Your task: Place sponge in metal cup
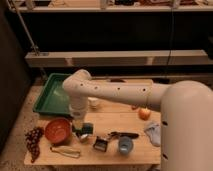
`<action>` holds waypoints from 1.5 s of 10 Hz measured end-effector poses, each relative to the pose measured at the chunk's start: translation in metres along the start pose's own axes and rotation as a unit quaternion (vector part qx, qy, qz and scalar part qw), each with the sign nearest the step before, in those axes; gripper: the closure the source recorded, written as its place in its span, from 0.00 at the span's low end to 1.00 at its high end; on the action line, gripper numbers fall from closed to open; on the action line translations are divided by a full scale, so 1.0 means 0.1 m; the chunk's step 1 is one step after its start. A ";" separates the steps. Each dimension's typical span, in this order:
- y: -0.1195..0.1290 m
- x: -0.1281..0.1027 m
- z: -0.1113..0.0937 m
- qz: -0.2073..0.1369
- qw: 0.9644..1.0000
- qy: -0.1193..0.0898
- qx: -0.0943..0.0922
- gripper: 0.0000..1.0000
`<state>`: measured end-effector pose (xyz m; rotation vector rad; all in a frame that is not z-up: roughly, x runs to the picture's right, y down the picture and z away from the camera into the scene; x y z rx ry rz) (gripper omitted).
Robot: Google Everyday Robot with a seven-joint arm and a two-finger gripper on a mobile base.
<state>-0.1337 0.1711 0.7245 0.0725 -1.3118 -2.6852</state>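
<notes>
My gripper (81,129) hangs straight down from the white arm over the wooden table (107,122), just right of the red bowl (57,130). Right under it stands a small shiny metal cup (85,136), partly covered by the gripper. A dark greenish lump shows at the gripper's tip, just above the cup. It may be the sponge, but I cannot tell for sure. No other sponge shows on the table.
A green tray (52,95) lies at the back left. Dark grapes (32,141) and a wire loop (65,151) lie front left. A black object (101,144), blue cup (125,146), black utensil (125,134), orange (144,113), cloth (153,132) and white cup (93,103) stand around.
</notes>
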 end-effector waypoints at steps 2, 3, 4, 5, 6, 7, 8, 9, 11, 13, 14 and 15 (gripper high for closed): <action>0.01 0.02 0.02 0.001 1.000 -0.002 -0.001 0.30; 0.01 0.02 0.02 0.002 1.000 -0.003 0.000 0.23; 0.01 0.01 0.03 0.003 1.000 -0.004 0.002 0.20; 0.02 0.00 0.03 0.005 1.000 -0.001 0.008 0.20; 0.03 0.00 0.02 0.007 1.000 0.003 0.013 0.20; 0.05 -0.02 0.00 0.011 1.000 0.011 0.021 0.20; 0.08 -0.03 -0.02 0.017 0.999 0.021 0.030 0.20; 0.11 -0.05 -0.01 0.021 0.999 0.031 0.038 0.20; 0.11 -0.04 -0.01 0.021 0.998 0.034 0.040 0.20; 0.12 -0.06 -0.02 0.023 0.998 0.034 0.039 0.20; 0.11 -0.05 -0.01 0.022 0.998 0.034 0.040 0.20; 0.11 -0.04 -0.01 0.022 0.998 0.034 0.040 0.20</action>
